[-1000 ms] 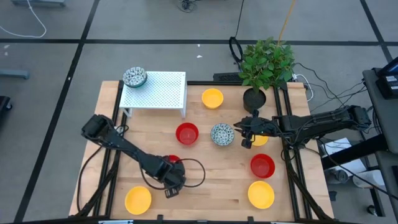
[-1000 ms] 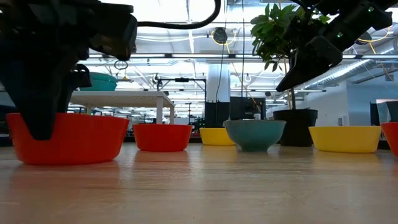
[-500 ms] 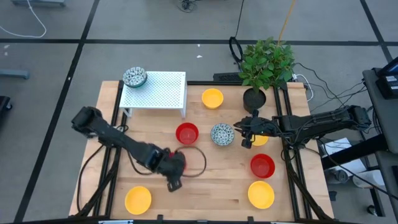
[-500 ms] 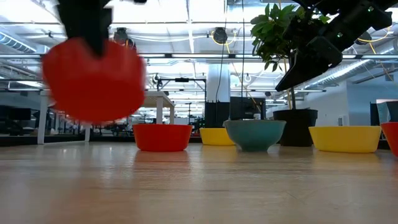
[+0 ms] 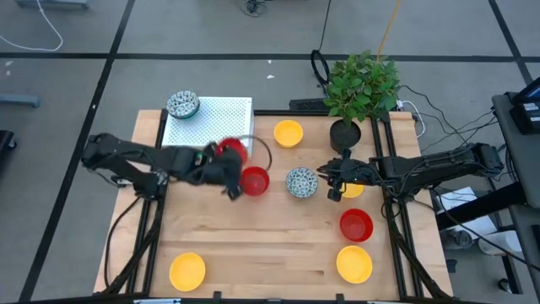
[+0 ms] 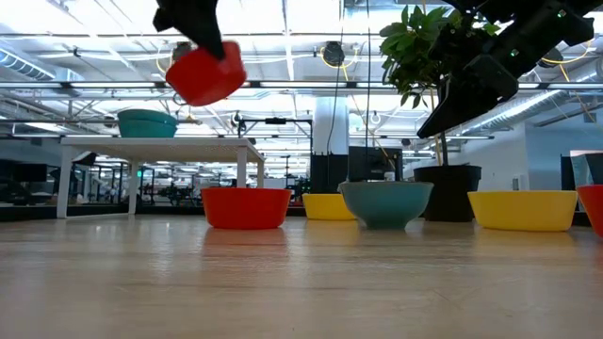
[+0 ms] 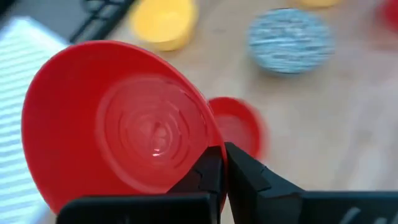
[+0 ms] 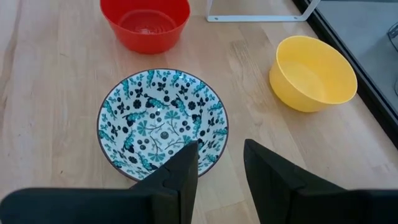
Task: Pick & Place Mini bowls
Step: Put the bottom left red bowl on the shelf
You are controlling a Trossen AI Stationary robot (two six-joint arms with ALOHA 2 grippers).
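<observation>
My left gripper [image 5: 228, 165] is shut on a glossy red mini bowl [image 5: 230, 150], held in the air beside the white rack [image 5: 215, 122]; the low view shows that bowl [image 6: 205, 75] high up and tilted. My right gripper [image 5: 336, 182] hangs open above the table, beside a blue-patterned bowl [image 8: 163, 124] that stands on its base. Another patterned bowl [image 5: 182, 105] sits on the rack. A second red bowl [image 5: 255, 181] stands on the table below the held one. More yellow and red bowls [image 5: 288, 133] [image 5: 356, 225] stand around. My left gripper [image 7: 222, 152] pinches the red bowl's rim [image 7: 208, 146], one finger [image 7: 205, 174] inside the bowl and one finger [image 7: 249, 177] outside the wall. The bowl is lifted clear of the table and sits tilted in the hold.
A black pot with a leafy plant [image 5: 361, 84] stands at the far right of the table. Yellow bowls sit at the near left [image 5: 187, 270] and near right [image 5: 354, 263], and one [image 5: 353, 190] under the right gripper. Bare wood lies in the near middle.
My left gripper has lifted the red bowl off the near left part of the table and carried it up and toward the far edge, to beside the rack. The bowl has come clear of the wood and tipped. The right arm has kept still.
</observation>
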